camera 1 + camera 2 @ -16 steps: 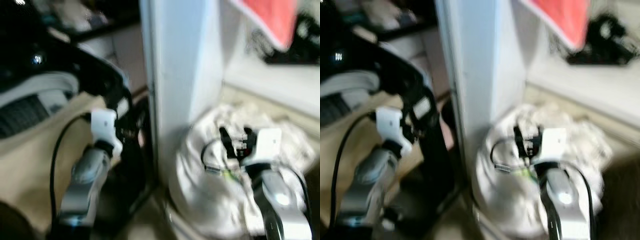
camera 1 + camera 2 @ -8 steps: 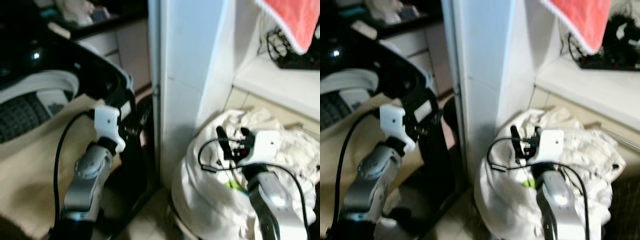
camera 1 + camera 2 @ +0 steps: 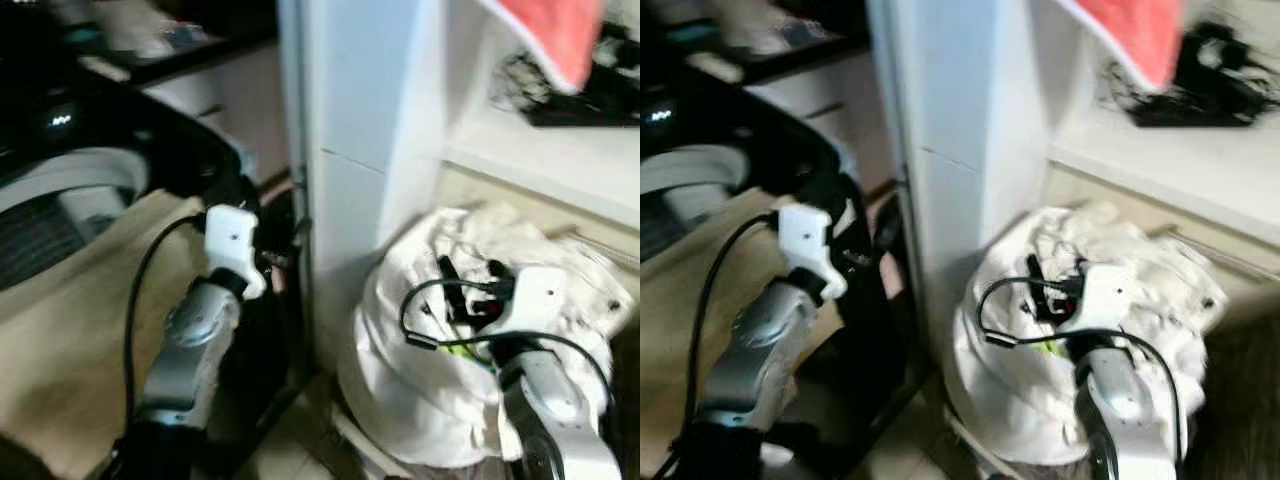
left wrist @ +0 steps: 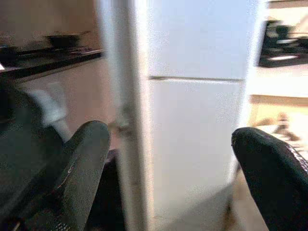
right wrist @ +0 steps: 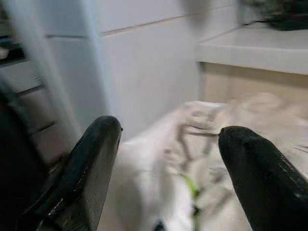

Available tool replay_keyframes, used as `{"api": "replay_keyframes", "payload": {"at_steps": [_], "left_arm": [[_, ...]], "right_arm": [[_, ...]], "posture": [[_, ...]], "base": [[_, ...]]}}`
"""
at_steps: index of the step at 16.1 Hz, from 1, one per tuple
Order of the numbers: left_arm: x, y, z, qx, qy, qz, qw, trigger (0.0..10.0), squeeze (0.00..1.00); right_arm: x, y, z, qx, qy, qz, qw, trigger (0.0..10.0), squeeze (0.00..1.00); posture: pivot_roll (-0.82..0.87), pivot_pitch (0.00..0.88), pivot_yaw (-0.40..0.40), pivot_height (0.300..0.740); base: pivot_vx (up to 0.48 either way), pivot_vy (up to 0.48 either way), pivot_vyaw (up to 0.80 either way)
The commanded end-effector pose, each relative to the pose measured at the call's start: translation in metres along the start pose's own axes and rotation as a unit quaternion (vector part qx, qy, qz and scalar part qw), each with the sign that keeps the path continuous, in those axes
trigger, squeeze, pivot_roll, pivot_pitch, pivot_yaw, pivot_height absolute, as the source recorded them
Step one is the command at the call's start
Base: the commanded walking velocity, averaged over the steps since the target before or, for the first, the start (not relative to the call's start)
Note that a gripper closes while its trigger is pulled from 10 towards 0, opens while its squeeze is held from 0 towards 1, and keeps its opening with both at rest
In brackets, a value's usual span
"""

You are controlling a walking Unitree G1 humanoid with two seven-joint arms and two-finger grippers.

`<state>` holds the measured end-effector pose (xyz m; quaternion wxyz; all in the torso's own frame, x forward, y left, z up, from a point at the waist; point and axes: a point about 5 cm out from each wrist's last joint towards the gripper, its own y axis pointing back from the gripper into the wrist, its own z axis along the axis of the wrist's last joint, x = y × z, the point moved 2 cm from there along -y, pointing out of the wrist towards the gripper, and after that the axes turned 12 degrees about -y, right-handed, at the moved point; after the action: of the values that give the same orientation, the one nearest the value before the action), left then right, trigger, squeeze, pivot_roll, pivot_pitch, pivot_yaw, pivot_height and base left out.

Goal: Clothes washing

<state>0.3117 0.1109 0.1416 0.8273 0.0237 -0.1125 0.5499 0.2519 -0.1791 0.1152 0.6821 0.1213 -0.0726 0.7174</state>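
A tall white tiled pillar [image 3: 355, 160] stands in the middle of the scene, and a big heap of crumpled white laundry [image 3: 440, 380] lies at its foot on the robot's right side, below a pale shelf [image 3: 545, 160] above which a red cloth [image 3: 555, 35] hangs. The right gripper [image 3: 468, 272] hovers just over the top of that heap, its two black fingers spread wide with nothing between them. On the pillar's other side the left gripper [image 4: 168, 163], fingers also spread wide and empty, is raised close to the pillar's edge, beside the black washing machine [image 3: 110, 150] draped with a beige cloth [image 3: 70, 340].
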Motion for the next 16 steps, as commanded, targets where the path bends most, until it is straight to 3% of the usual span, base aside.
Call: {"api": "replay_keyframes", "payload": {"at_steps": [1,5,6,8,16], "left_arm": [[0.0081,0.0020,-0.0024,0.004,-0.009,0.008,1.000,10.0,0.00],[0.0070,-0.0014,-0.0006,-0.001,-0.004,0.008,1.000,10.0,0.00],[0.0081,-0.0015,0.0021,-0.006,-0.023,0.016,1.000,10.0,0.00],[0.0039,-0.0011,0.0026,-0.002,-0.040,0.011,0.999,10.0,0.00],[-0.0008,-0.0026,-0.0024,0.007,-0.027,0.012,1.000,10.0,0.00]], "right_arm": [[0.0063,-0.0003,0.0036,-0.007,-0.008,0.008,1.000,10.0,0.00],[0.0041,-0.0003,0.0070,-0.009,-0.008,0.007,1.000,10.0,0.00],[0.0042,0.0002,0.0069,-0.008,-0.007,0.010,1.000,10.0,0.00],[0.0054,0.0004,0.0067,-0.008,-0.005,0.012,1.000,10.0,0.00],[0.0018,-0.0024,0.0128,-0.009,0.008,0.015,1.000,10.0,0.00]], "posture": [[-0.14,0.000,0.059,0.740],[-0.14,0.000,0.059,0.740],[-0.14,0.000,0.057,0.740],[-0.14,0.000,0.057,0.740],[-0.14,0.000,0.053,0.740]], "base": [[0.000,0.401,-0.55],[0.000,0.405,-0.54],[0.000,0.000,0.00],[0.000,-0.382,0.00],[0.000,-0.465,0.00]]}}
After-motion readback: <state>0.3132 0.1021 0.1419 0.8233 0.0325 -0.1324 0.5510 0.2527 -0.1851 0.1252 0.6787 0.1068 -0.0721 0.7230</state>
